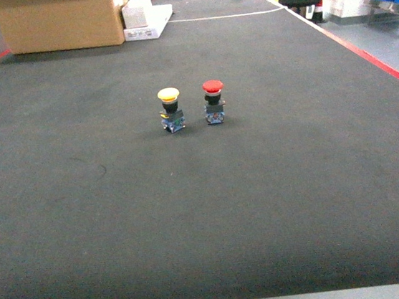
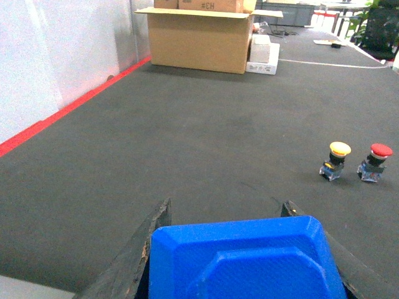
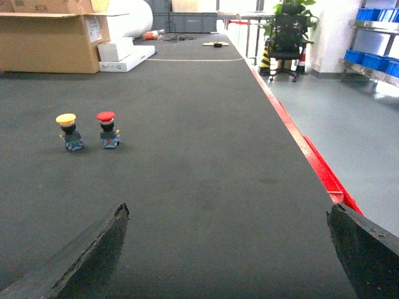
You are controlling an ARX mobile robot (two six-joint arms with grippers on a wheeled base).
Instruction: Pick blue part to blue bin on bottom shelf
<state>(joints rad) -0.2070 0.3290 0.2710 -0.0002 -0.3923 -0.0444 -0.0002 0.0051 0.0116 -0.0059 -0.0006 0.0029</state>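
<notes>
**Q:** What is on the table?

**A:** A wide dark table (image 1: 83, 206) with a red stripe along its edges. Near the middle stand two upright push buttons, just beside each other and not touching: a yellow-capped button (image 1: 170, 109) on the left and a red-capped button (image 1: 213, 102) on the right. At the far left end sits a large cardboard box (image 1: 62, 19) with a flat white box (image 1: 145, 20) next to it.

**Q:** Where is the blue part?

**A:** It shows only in the left wrist view. The blue part (image 2: 246, 260), a flat piece of plastic with bevelled corners, fills the bottom of that view between the two dark fingers of the left gripper (image 2: 227, 237), which pinch it from both sides.

**Q:** And the right gripper?

**A:** The right gripper (image 3: 227, 249) is spread wide, its two dark fingers at opposite lower corners of its own view with only bare table between them. Neither gripper appears in the head view.

**Q:** Is the shelf visible?

**A:** Off the table's right side, far back, a metal rack (image 3: 374, 56) holds blue bins (image 3: 365, 59). Its lowest level cannot be made out.
</notes>
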